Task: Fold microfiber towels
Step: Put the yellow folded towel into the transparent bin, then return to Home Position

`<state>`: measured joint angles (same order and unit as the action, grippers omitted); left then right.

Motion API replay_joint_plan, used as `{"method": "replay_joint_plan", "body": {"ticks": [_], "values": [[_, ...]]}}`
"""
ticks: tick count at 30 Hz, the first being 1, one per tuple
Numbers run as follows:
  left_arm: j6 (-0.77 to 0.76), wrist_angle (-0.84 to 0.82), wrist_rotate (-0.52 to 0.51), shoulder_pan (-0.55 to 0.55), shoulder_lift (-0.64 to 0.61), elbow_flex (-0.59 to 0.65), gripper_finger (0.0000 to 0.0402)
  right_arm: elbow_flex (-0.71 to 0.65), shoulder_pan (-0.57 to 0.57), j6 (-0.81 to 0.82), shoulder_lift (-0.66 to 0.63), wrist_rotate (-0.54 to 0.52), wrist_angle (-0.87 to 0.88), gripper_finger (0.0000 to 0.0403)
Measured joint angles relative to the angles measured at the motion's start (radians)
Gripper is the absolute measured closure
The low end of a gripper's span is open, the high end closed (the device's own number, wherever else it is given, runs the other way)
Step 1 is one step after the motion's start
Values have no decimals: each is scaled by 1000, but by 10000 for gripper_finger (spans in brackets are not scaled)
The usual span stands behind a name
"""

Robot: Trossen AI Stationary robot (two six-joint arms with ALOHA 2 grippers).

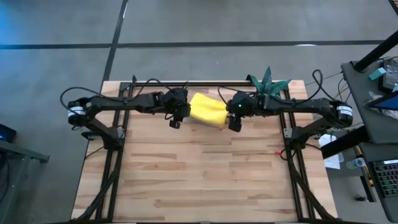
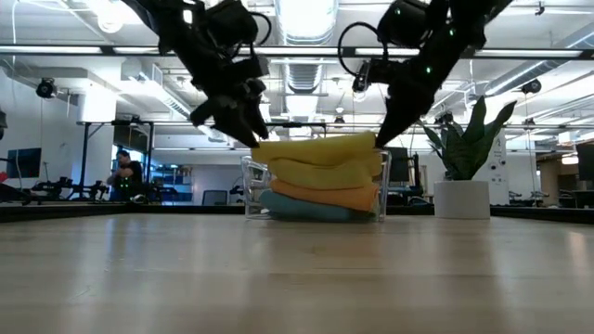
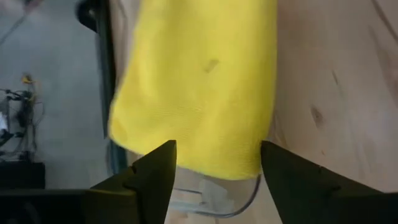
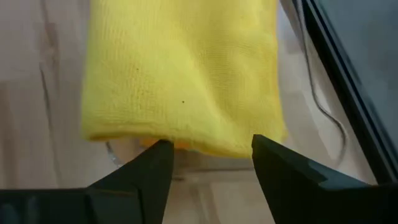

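Note:
A folded bright yellow towel (image 1: 207, 111) tops a stack in a clear tray (image 2: 249, 186) at the table's far middle. Below it lie a second yellow towel (image 2: 325, 172), an orange one (image 2: 325, 195) and a turquoise one (image 2: 306, 211). My left gripper (image 1: 176, 121) stands open just off the top towel's left end (image 3: 186, 149), slanting down. My right gripper (image 1: 234, 124) stands open just off its right end (image 4: 205, 134), also slanting down. Nothing lies between either pair of fingers.
A green plant (image 2: 461, 139) in a white pot (image 2: 461, 198) stands at the far right, close behind my right arm. Black frame rails (image 1: 118, 162) run along the table's left and right sides. Bare wood (image 1: 205, 180) fills the near half.

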<state>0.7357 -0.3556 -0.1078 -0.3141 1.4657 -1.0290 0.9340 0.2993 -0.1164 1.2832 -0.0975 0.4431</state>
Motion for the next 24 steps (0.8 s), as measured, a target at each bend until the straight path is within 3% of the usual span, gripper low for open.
{"method": "replay_joint_plan", "body": {"ticks": [7,10,13,15,19,24], "values": [[-101,-3,1,1,-131,0,183,158,-14,125,-19,-1,270,197],[-201,4,96,1,-208,9,183,166,-56,137,-57,0,281,204],[-331,68,318,3,-269,38,183,114,-122,154,-121,0,179,211],[-394,88,404,18,-301,62,183,58,-180,166,-173,-1,91,213],[-476,165,415,47,-402,136,183,-67,-314,193,-295,-8,-69,213],[-573,382,414,81,-564,311,199,-235,-478,203,-470,-63,-205,213]]}}
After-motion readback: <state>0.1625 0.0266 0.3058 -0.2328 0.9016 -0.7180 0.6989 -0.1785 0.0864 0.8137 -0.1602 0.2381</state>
